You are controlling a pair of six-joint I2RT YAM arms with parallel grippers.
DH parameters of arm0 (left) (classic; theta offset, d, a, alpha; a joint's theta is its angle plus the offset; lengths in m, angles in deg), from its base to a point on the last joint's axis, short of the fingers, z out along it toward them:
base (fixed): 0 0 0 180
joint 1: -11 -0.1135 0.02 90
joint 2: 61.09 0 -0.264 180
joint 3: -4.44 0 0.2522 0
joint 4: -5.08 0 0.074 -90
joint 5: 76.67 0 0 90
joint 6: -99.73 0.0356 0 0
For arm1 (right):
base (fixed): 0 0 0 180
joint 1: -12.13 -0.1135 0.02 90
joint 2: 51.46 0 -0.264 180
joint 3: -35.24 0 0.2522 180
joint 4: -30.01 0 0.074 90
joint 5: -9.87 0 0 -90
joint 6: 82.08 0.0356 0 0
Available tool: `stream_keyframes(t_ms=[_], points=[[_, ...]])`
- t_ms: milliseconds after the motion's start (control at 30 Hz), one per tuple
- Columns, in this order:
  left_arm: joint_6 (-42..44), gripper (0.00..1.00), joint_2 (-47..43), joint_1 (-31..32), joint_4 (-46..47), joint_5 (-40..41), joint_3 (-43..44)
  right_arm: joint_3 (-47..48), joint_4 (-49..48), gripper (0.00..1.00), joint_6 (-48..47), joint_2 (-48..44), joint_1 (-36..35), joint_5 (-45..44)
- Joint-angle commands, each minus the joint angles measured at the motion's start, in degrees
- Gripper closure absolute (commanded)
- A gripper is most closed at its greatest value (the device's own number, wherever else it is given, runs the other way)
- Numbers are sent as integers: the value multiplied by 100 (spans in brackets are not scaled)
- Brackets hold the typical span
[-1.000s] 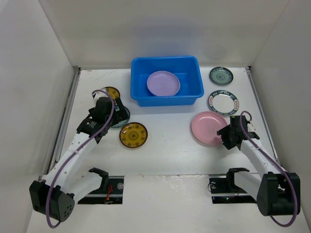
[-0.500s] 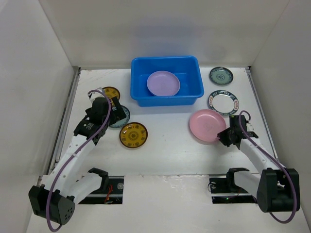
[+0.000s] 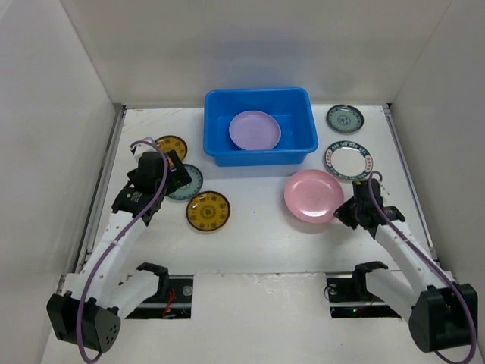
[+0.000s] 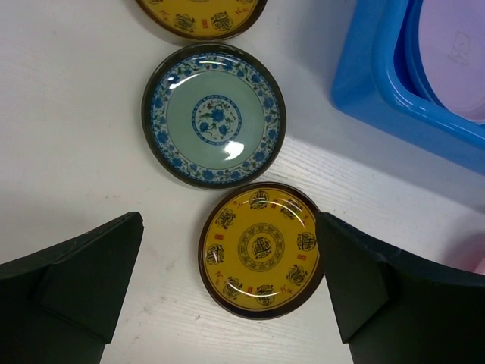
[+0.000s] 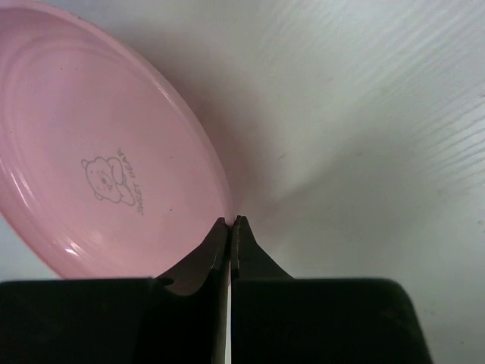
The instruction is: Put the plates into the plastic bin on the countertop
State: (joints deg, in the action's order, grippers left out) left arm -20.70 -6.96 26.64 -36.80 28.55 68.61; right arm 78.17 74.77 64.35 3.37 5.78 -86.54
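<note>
You have one countertop [image 3: 258, 244] and on it one plastic bin [image 3: 258, 158], bright blue. You have seven plates in all, by kind: one lilac plate [image 3: 255, 130]; one pink plate [image 3: 312, 196]; two yellow plates with dark patterned rims, counted as the far yellow plate [image 3: 171, 145] and the near yellow plate [image 3: 208, 210]; three blue-patterned plates with pale centres, counted as the left patterned plate [image 4: 214, 115], the far-right patterned plate [image 3: 345, 118] and the near-right patterned plate [image 3: 348, 160]. You have two arms, the left arm [image 3: 121, 231] and the right arm [image 3: 402, 250], and two grippers, one left gripper [image 4: 229, 227] and one right gripper [image 5: 229, 221].
</note>
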Motion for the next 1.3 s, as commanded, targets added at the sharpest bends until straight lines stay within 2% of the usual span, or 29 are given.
stream_keyframes(t_ms=[0,167,267,367,533,633,900,1000,1267], points=[[108,0,-78,-170,8,42,241,782,580,100,-438,-534,-484,-18],[134,0,-34,-364,70,42,311,1993,1573,100,-1369,-351,-1362,324],[108,0,-69,-399,131,77,311,2776,1725,100,-1669,-61,-1847,570],[90,0,-95,-443,114,86,311,3724,1681,100,-1871,465,-2032,615],[117,0,-350,-400,44,77,171,5342,1119,99,-2267,1853,-1788,615],[64,0,-613,-364,-123,42,-22,6457,890,99,-2399,3047,-1462,764],[-173,0,-1448,-303,-764,-230,-646,9464,1302,98,-2549,6115,-1162,940],[-270,0,-1677,-338,-984,-344,-805,9967,1286,98,-2514,6741,-1162,958],[-525,0,-2020,-259,-1380,-739,-1068,10565,1136,98,-2443,7796,-1136,888]])
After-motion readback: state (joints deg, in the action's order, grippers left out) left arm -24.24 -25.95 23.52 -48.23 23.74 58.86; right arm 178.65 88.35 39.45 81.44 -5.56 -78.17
